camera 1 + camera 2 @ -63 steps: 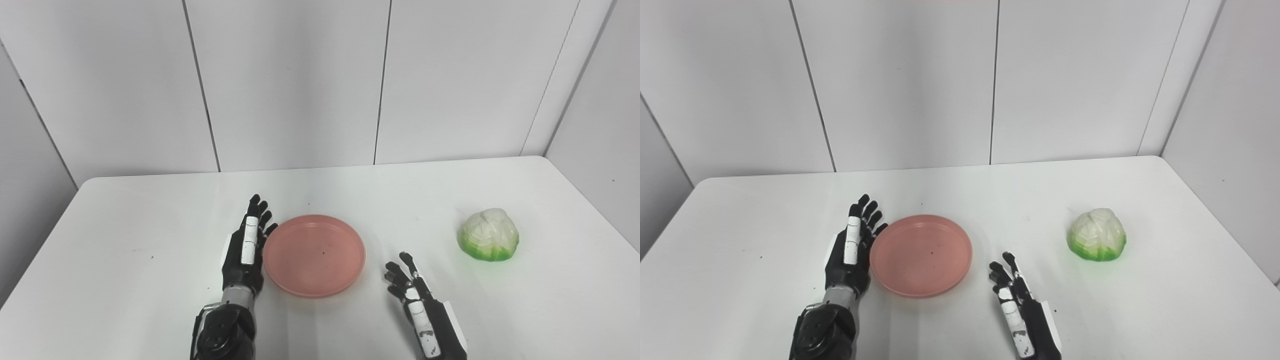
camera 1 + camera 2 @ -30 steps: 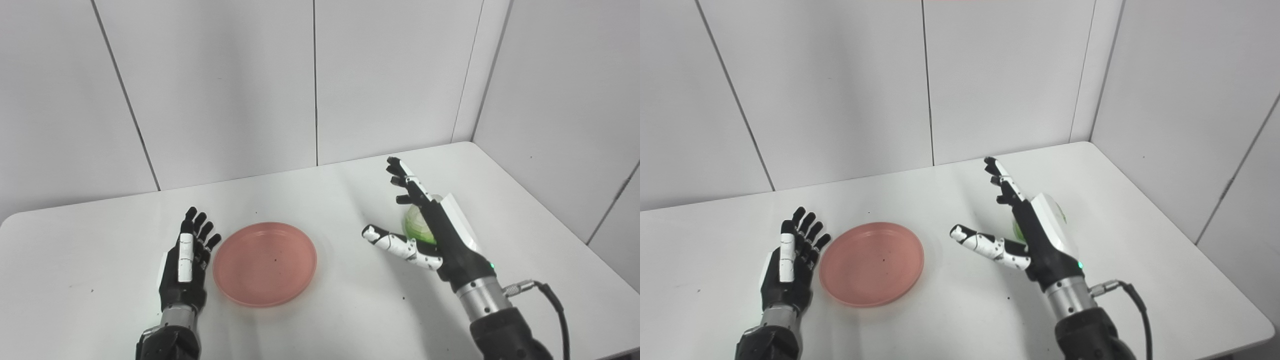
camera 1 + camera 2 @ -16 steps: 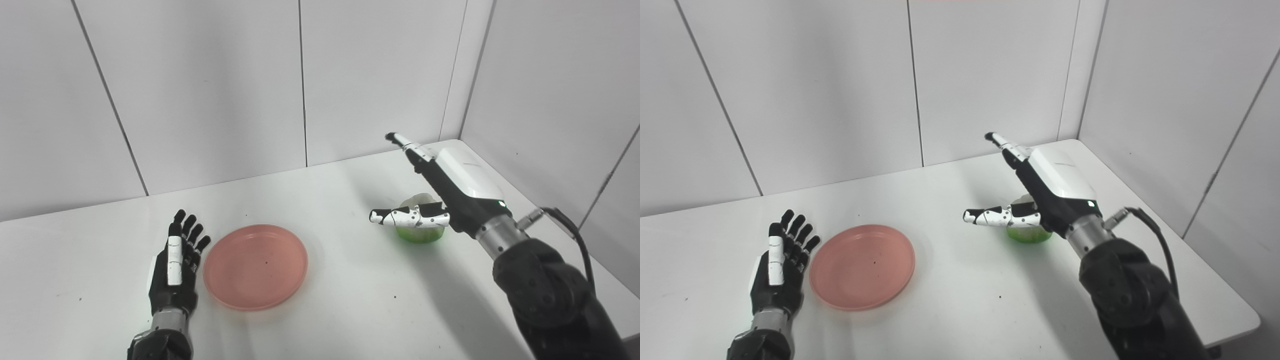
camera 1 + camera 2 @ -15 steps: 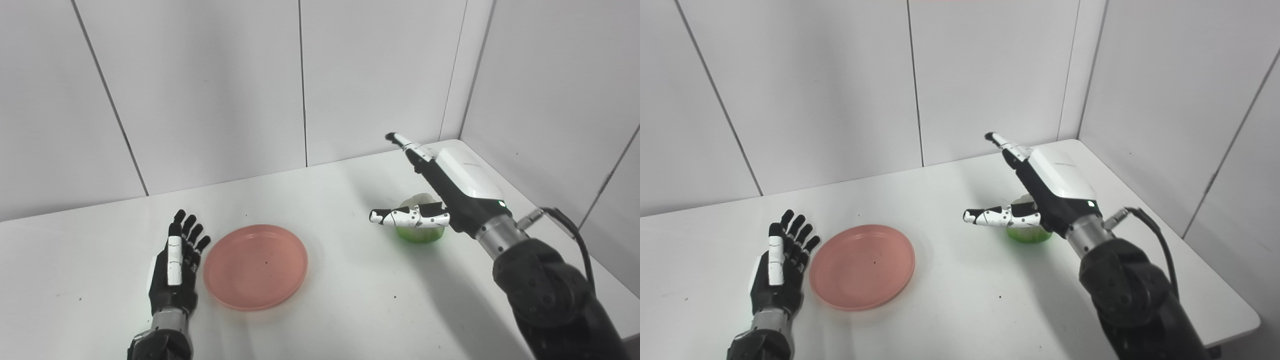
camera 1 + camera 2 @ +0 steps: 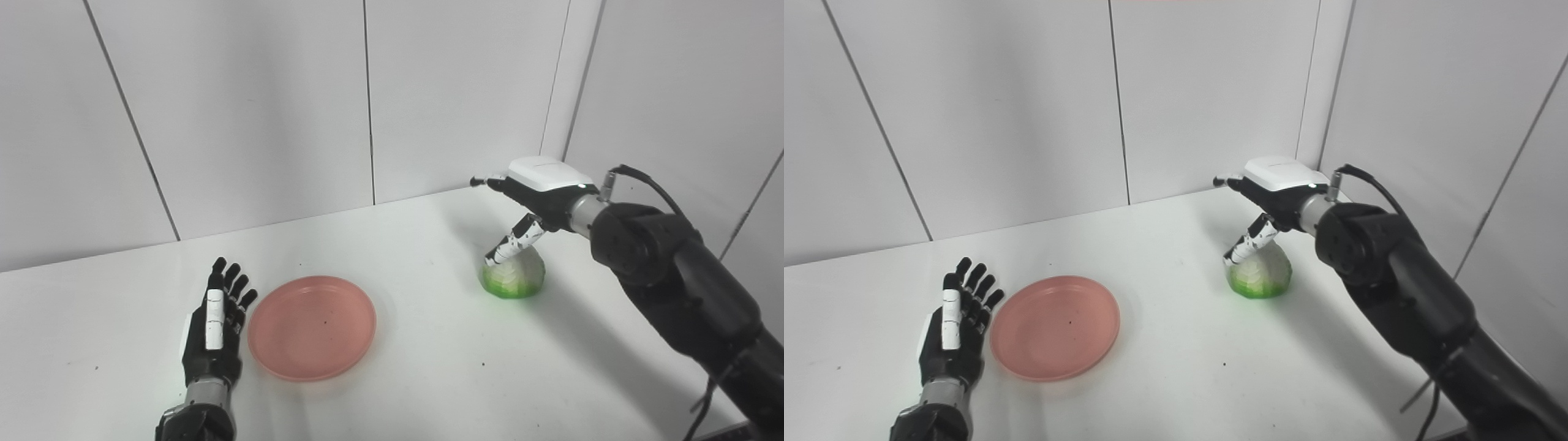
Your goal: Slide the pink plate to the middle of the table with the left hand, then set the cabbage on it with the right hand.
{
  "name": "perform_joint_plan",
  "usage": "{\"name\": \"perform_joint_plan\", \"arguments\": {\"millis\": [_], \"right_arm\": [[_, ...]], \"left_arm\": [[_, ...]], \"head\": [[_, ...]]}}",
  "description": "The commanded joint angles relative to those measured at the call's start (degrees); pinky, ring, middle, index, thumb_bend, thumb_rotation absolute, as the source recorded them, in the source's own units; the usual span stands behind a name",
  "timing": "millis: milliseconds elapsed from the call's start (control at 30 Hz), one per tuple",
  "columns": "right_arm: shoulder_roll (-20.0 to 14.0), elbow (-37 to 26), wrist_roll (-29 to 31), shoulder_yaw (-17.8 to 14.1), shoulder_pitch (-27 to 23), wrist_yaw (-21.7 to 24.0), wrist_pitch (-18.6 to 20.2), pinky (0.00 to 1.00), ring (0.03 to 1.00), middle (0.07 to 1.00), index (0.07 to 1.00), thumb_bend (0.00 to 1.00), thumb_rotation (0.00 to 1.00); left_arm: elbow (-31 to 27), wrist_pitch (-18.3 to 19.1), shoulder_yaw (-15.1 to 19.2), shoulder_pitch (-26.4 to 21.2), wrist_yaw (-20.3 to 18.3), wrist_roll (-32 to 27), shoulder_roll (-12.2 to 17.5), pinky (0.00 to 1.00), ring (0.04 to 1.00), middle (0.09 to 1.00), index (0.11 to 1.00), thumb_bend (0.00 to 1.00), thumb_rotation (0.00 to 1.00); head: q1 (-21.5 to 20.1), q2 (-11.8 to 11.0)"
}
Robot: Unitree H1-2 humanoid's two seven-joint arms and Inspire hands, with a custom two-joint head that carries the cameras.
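Observation:
The pink plate (image 5: 312,326) lies flat on the white table (image 5: 429,373), left of its middle. My left hand (image 5: 212,324) rests open on the table just left of the plate's rim, fingers straight, holding nothing. The cabbage (image 5: 513,273), white on top and green below, sits on the table to the right. My right hand (image 5: 533,193) hovers palm down above the cabbage, open, its thumb reaching down to the cabbage's left side; the fingers stretch out above it and do not close on it. In the right eye view the hand (image 5: 1274,184) stands over the cabbage (image 5: 1260,273) the same way.
White wall panels close the table at the back and on the right. A cable (image 5: 637,174) loops from my right wrist. The table's right edge (image 5: 692,318) runs close behind my right forearm.
My right hand has turned palm down and moved over the cabbage, its thumb now pointing down against it. The left hand and the plate have stayed still.

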Motion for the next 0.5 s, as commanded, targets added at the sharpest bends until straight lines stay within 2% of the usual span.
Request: {"name": "perform_joint_plan", "arguments": {"millis": [0,233,333,467], "right_arm": [[-2.4,1.35,-0.43,0.17,-3.97,0.65,-2.43,0.64,0.85,0.912,0.869,1.0,0.25],[-1.57,7.41,-1.48,4.03,-7.69,3.24,-2.59,0.64,0.844,0.9,0.881,1.0,0.2],[-1.53,8.7,-2.18,5.34,-8.44,4.12,-2.47,0.69,0.876,0.917,0.887,1.0,0.23],[-1.3,11.9,-2.44,7.59,-10.63,8.22,-1.16,0.72,0.887,0.94,0.892,1.0,0.23]], "left_arm": [[-0.07,0.99,-0.16,0.59,-0.18,-0.16,-0.1,0.91,0.956,0.965,0.961,0.93,0.83],[-0.29,1.34,-0.29,0.72,-0.15,-0.12,-0.17,0.92,0.956,0.964,0.964,0.93,0.83],[-0.41,1.15,-0.46,0.88,-0.07,0.11,-0.22,0.91,0.953,0.961,0.96,0.94,0.84],[-0.71,1.29,-0.28,1.11,0.14,-0.12,-0.25,0.9,0.95,0.957,0.955,0.94,0.83]], "head": [[0.03,0.04],[0.37,0.05],[0.48,0.08],[0.73,0.15]]}}
